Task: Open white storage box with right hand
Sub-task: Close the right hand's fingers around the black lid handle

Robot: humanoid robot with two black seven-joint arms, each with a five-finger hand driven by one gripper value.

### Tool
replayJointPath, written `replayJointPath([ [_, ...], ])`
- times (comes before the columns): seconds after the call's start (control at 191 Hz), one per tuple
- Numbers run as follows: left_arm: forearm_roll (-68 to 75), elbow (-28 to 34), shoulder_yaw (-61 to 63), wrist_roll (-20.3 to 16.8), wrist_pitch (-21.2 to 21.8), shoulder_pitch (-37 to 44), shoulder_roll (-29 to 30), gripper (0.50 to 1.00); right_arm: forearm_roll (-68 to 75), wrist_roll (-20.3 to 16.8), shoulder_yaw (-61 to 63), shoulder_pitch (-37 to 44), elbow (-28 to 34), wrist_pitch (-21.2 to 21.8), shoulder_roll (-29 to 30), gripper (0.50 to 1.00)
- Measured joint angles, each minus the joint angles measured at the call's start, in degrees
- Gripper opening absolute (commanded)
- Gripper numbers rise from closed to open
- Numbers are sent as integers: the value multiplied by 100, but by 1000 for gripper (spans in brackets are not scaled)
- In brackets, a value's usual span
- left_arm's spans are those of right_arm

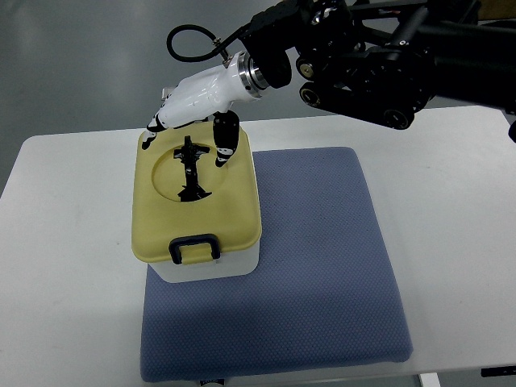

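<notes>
The white plastic storage box with a pale yellow lid [197,210] stood on the blue padded mat's [322,266] far left corner, latch nearest; the right hand [197,101] hovered behind, fingers spread and empty, apparently reaching; next it must grip the lid

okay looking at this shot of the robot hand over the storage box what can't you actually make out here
Top view, the only camera:
- Fingertips of the right hand: both are in view, but contact with the yellow lid is unclear.
- Box body: covered by the lid; contents hidden.
- The front latch: whether it is fastened is unreadable from above.
- Left arm: out of frame.
</notes>
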Motion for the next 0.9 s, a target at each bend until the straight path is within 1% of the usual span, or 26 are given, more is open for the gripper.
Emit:
replayJointPath([
  [0.293, 0, 0, 0, 0, 0, -4, 0, 1000, -67, 0, -28, -78, -87, -125, 100, 911],
  [0.617, 0, 0, 0, 0, 0, -1, 0, 1000, -64, 4, -14, -156, -192, -149, 150, 901],
  [0.649, 0, 0, 0, 0, 0, -1, 0, 1000, -62, 6, -13, -173, -193, -149, 150, 897],
  [0.706, 0, 0, 0, 0, 0, -1, 0, 1000, -61, 8, -12, -202, -193, -149, 151, 870],
  [0.79, 0, 0, 0, 0, 0, 0, 0, 1000, -60, 10, -11, -225, -193, -149, 153, 860],
  [0.842, 0, 0, 0, 0, 0, -1, 0, 1000, -59, 11, -9, -226, -193, -149, 153, 830],
  [0.9, 0, 0, 0, 0, 0, -1, 0, 1000, -57, 17, -4, -226, -193, -149, 153, 819],
])
